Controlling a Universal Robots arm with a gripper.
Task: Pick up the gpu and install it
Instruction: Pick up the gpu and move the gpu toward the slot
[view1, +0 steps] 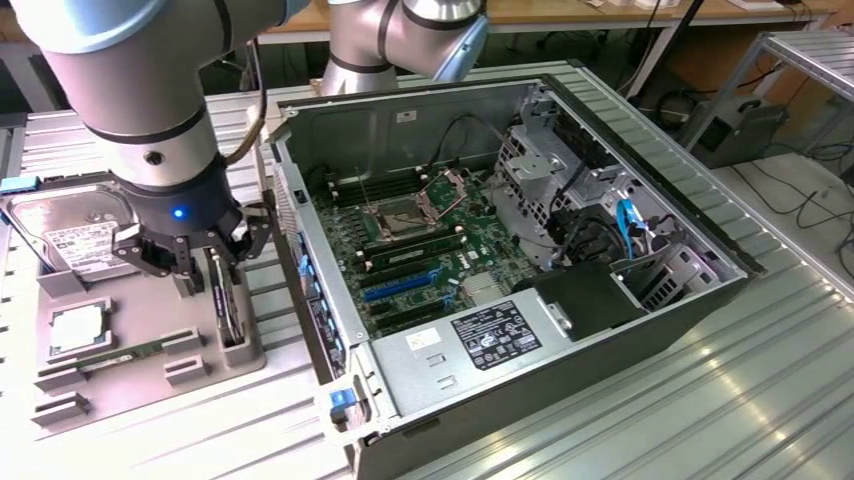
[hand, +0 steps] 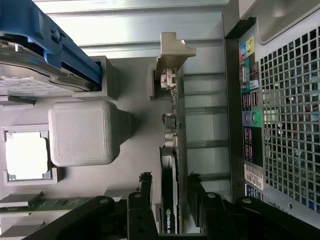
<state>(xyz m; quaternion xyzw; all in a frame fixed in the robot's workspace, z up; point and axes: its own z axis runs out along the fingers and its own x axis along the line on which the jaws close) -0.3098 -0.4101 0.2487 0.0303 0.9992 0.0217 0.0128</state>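
Astride the gpu (hand: 168, 200), the gripper (hand: 170, 178) gapes, clear of both faces.

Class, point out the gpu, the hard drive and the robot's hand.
gpu (hand: 168, 197): wrist view, its black edge.
hard drive (view1: 75, 243): exterior view, its white label.
hand (hand: 170, 178): wrist view, midway between fingertips.

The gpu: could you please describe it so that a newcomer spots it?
At the exterior view's left of the computer case lies a grey tray. Along its side nearest the case, under the gripper, the black gpu alone stands on edge.
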